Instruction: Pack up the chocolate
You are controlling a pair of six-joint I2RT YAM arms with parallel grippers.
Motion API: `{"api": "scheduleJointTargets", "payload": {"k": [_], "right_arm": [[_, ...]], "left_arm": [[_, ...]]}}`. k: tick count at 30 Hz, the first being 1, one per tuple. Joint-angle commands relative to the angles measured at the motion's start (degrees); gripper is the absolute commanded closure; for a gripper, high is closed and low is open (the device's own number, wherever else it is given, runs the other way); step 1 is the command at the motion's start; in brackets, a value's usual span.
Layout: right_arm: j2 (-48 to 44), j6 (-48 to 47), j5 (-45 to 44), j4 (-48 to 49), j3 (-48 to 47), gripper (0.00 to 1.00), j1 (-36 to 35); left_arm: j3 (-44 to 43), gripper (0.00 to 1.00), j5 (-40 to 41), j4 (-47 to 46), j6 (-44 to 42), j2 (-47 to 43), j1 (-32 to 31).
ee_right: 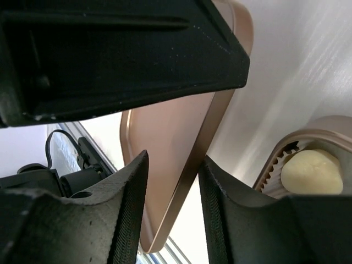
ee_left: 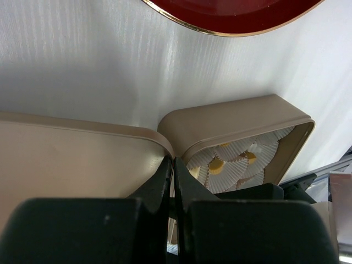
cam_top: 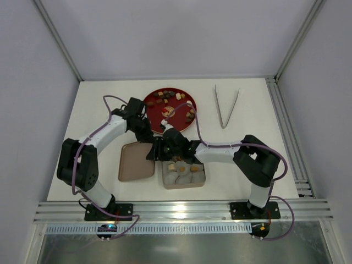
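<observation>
Tan lid (cam_top: 135, 162) is held up off the table at the left. The left gripper (ee_left: 172, 165) is clenched at its right rim, with that rim pinched between the fingers. Just nearer than it, the right gripper (ee_right: 173, 165) hangs with jaws apart and empty, the tin (cam_top: 184, 187) on its near side and the red plate (cam_top: 147, 105) on its far side. Most chocolate (cam_top: 168, 98) sits loose on that plate, straight beyond the right gripper, which looks the nearer arm. A few pieces sit in the tin's far cups.

Your left arm (cam_top: 107, 132) bent at the elbow and angled in toward centre, left gripper (ee_left: 172, 168) with fingers pressed together, your right arm (cam_top: 220, 153) stretched low leftward, right gripper (ee_right: 173, 165) with jaws parted, both grippers close together.
</observation>
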State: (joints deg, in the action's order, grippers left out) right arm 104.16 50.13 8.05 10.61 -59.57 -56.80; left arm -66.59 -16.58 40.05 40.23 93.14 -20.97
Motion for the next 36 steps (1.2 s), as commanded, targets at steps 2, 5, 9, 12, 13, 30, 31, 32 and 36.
{"api": "scheduleJointTargets", "payload": {"k": [2, 5, 9, 12, 13, 30, 31, 32, 36], "right_arm": [[0.78, 1.20, -2.78, 6.53, -1.51, 0.58, -1.12], [1.40, 1.46, -3.39, 6.97, -1.95, 0.59, -1.39], [2.27, 1.90, -4.88, 6.97, -2.21, 0.59, -1.56], [2.63, 1.90, -5.42, 6.79, -2.48, 0.59, -1.56], [2.45, 1.73, -5.68, 6.70, -2.48, 0.59, -1.56], [-3.17, -0.38, -5.16, 0.99, -3.36, 0.95, -0.78], [-3.35, -0.12, -4.63, 0.73, -3.45, 0.95, -0.34], [-3.52, -0.12, -3.58, 0.73, -3.45, 0.95, -0.07], [-4.75, -0.21, -2.43, -0.41, -3.45, 0.95, 0.72]], "left_arm": [[-1.44, 1.00, -2.23, -2.17, 1.25, -3.05, 0.23], [-1.00, 1.00, -3.02, -3.14, 2.22, -3.41, 0.23], [-0.39, 1.00, -2.67, -3.84, 2.84, -3.76, 0.14], [-0.21, 1.00, -2.93, -3.93, 3.01, -3.76, 0.14], [-0.21, 1.00, -3.02, -4.10, 3.10, -3.76, 0.23], [-5.65, 0.24, 1.72, 1.25, -3.48, -8.85, 1.28], [-6.70, 0.21, 1.90, 1.52, -3.92, -9.55, 1.63], [-7.15, 0.19, 1.73, 1.61, -4.36, -10.08, 1.81], [-9.87, 0.17, 2.33, 2.48, -6.65, -12.63, 3.21]]}}
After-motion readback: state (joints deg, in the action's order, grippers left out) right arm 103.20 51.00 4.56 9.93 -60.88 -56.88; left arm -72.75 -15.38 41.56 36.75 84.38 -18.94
